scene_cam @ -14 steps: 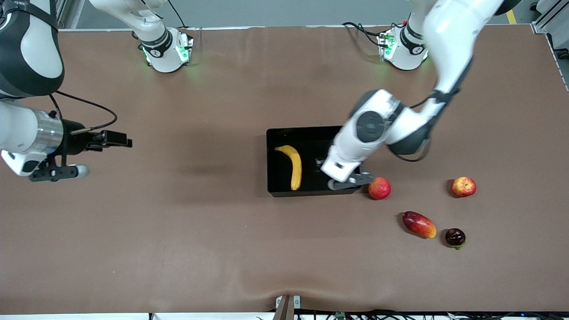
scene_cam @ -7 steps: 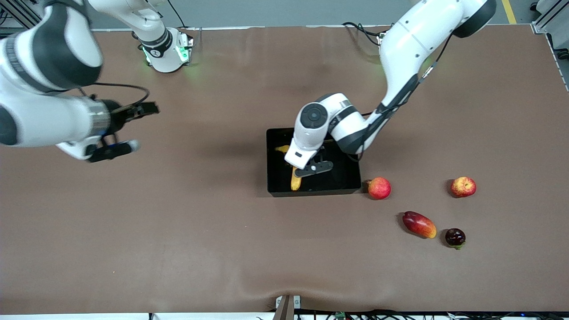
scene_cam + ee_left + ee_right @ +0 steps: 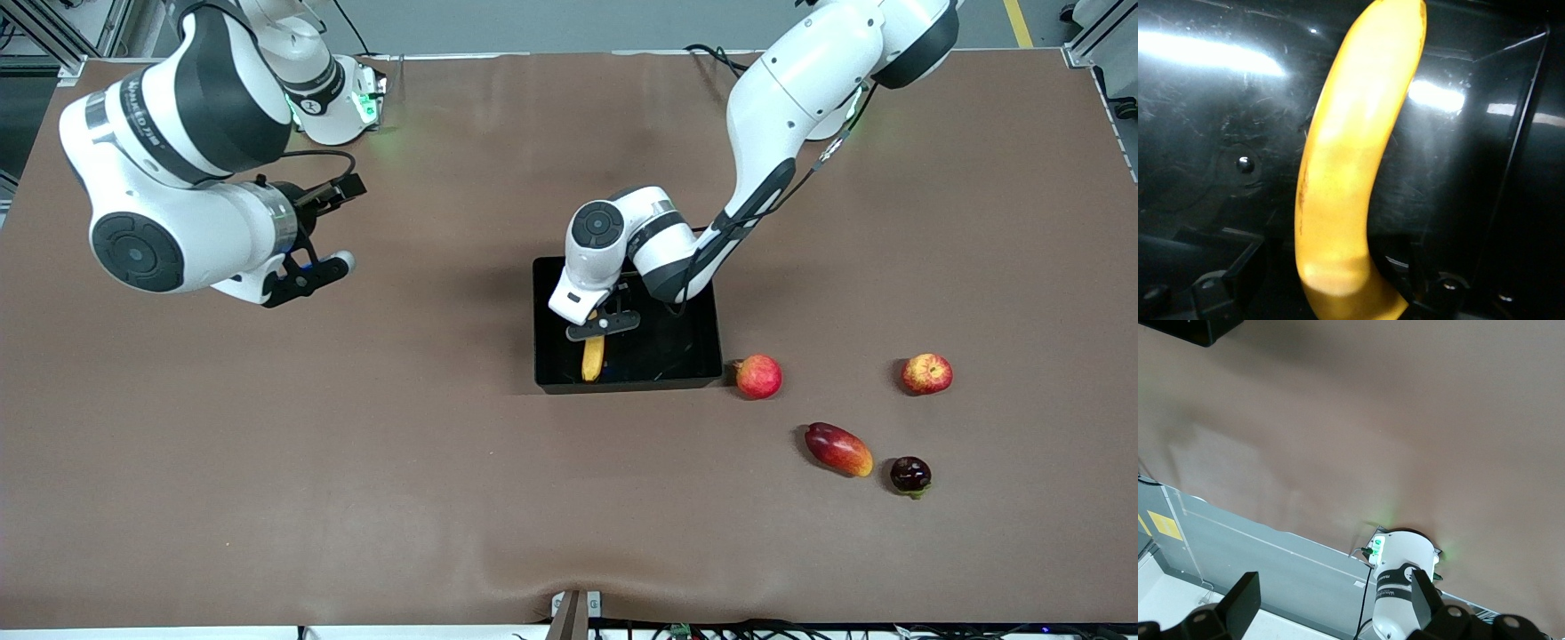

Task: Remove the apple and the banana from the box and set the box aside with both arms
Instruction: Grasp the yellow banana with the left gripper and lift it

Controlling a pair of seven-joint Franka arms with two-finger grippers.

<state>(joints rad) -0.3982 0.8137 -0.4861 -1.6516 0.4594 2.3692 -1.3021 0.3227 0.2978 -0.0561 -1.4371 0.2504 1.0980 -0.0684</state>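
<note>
A brown worktop [image 3: 356, 462] fills the front view, with a strip of grey floor along its top edge and the two arm bases standing there. Near the camera's edge the brown covering shows a slight ripple.

Toward the right arm's end, the right gripper [image 3: 322, 233] hangs in the air over bare worktop, its jaws spread and holding nothing; its wrist view shows only brown surface, the grey floor and a white arm base [image 3: 1401, 583].

At the middle lies the black tray [image 3: 693, 351], shallow and glossy. The banana [image 3: 592, 356] lies inside it, close to the wall toward the right arm's end. The left gripper [image 3: 603, 324] is down in the tray over the banana, jaws parted on either side of the fruit with gaps showing, so not clamped on it; the left wrist view shows the banana [image 3: 1351, 173] running up between the two fingers.

Just beside the tray's corner, toward the left arm's end, sits a round pinkish-red fruit [image 3: 758, 376]. A red and yellow oval fruit [image 3: 838, 449] lies nearer the camera, a small dark fruit [image 3: 910, 475] beside it. The apple [image 3: 926, 373] sits well apart from the tray.
</note>
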